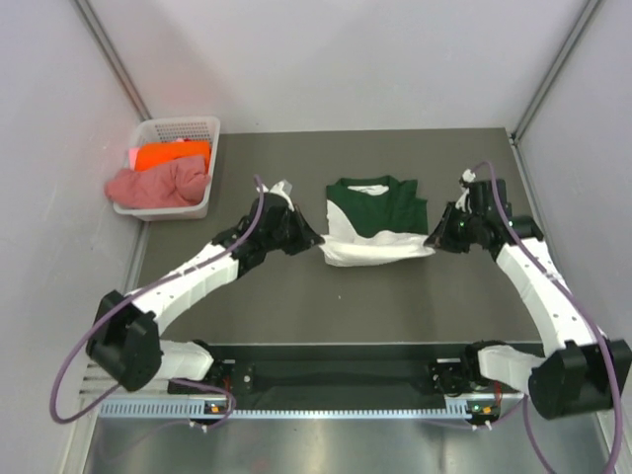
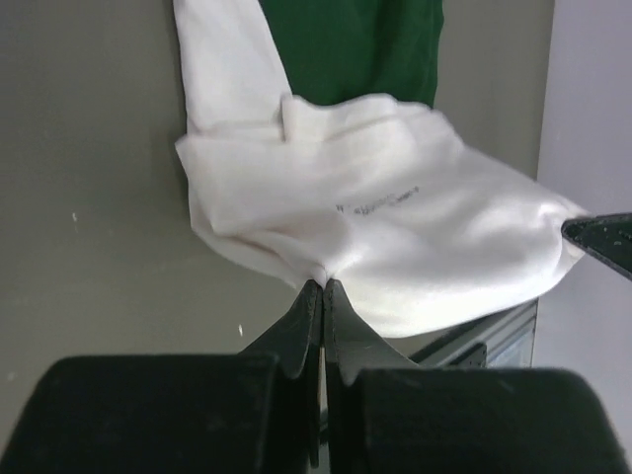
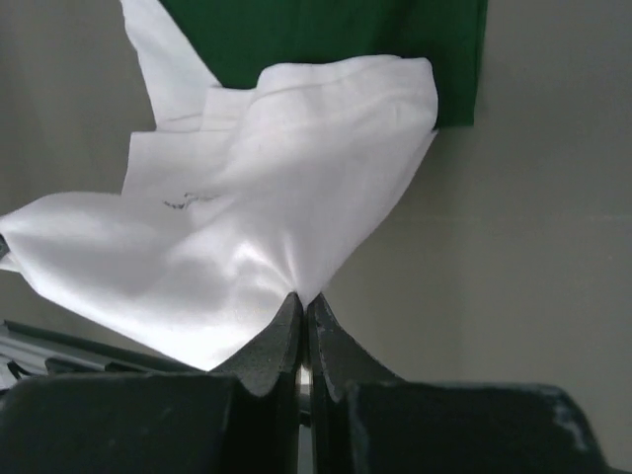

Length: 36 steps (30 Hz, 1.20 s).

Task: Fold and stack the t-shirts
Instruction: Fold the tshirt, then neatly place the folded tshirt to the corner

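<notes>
Left end effector [image 2: 323, 285], right end effector [image 3: 303, 297] pinch soft white-green t-shirt [image 1: 375, 214] corners, cloth bunched.

Environment: robotics lab test cell. Indicators: plain white wall panels [image 1: 346, 59] on metal struts [image 1: 114, 59] enclose a grey desk [image 1: 326, 306]; the left arm [image 1: 188, 281] and right arm [image 1: 538, 286], both cabled, bolt to a slotted aluminium rail [image 1: 326, 407] (desk near edge).

Table [image 1: 296, 306]: dark grey-olive, matte, flat; 2 things directly on it. White-and-green t-shirt [image 1: 378, 209] near centre, collar toward the far edge; green upper part flat on the surface; white near part bunched and raised off the top. White lattice basket [image 1: 184, 125] at far left corner; well apart from the shirt.
</notes>
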### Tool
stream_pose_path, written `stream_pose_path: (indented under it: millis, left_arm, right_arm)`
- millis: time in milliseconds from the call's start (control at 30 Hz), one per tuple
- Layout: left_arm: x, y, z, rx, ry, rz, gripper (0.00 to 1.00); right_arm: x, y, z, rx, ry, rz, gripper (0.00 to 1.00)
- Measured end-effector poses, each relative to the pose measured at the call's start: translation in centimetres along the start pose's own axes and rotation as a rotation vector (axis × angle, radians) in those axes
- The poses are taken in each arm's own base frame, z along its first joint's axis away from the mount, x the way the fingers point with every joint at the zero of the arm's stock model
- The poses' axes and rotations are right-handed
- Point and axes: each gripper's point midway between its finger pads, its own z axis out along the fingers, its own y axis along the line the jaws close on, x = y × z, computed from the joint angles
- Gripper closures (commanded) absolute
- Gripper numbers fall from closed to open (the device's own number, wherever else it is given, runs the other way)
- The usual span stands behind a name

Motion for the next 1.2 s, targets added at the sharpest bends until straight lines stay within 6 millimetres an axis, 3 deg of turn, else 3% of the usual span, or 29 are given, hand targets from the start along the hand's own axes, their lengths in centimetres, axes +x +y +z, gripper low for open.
stream_pose_path:
  millis: [233, 433, 500, 533, 567, 633, 733, 833, 933, 1100, 1200]
  left_arm:
    - [-6.7, 1.0, 4.2, -0.044, -0.035, -0.045, 1.0]
    - [-13.2, 1.7, 10.0, -0.034, -0.055, -0.081, 1.0]
    - [-15.3, 2.1, 12.5, -0.023, -0.057, -0.092, 0.98]
    - [-16.5, 2.3, 13.9, -0.015, -0.06, -0.097, 0.86]
    - [-17.7, 2.4, 15.3, -0.005, -0.059, -0.096, 0.34]
    - [-20.0, 2.7, 18.2, 0.016, -0.076, -0.076, 0.24]
    - [-21.6, 3.9, 20.5, 0.004, -0.081, -0.057, 0.17]
    - [-20.9, 5.3, 20.5, -0.027, -0.064, -0.038, 0.15]
    - [-19.3, 5.9, 18.9, -0.056, -0.043, -0.018, 0.16]
    - [-18.1, 5.0, 14.8, -0.065, -0.041, 0.035, 0.16]
    - [-17.5, 4.2, 11.8, -0.063, -0.062, 0.071, 0.15]
  right_arm:
    - [-6.6, 0.7, 4.3, 0.029, 0.018, 0.028, 1.0]
    - [-13.3, 0.7, 9.4, 0.015, 0.0, 0.065, 1.0]
    - [-15.8, 0.6, 11.6, 0.006, -0.012, 0.076, 0.94]
    - [-16.9, 0.5, 12.6, 0.003, -0.016, 0.081, 0.85]
    - [-18.2, 0.5, 13.7, -0.004, -0.029, 0.086, 0.51]
    - [-20.3, 0.2, 16.0, -0.016, -0.055, 0.091, 0.34]
    - [-21.3, -0.8, 18.1, -0.013, -0.065, 0.09, 0.29]
    - [-20.9, -1.4, 18.2, 0.0, -0.069, 0.083, 0.3]
    - [-19.4, -1.9, 17.1, 0.006, -0.082, 0.06, 0.31]
    - [-17.2, -1.9, 14.4, 0.003, -0.094, 0.015, 0.31]
    - [-16.2, -2.2, 14.0, 0.001, -0.096, -0.006, 0.33]
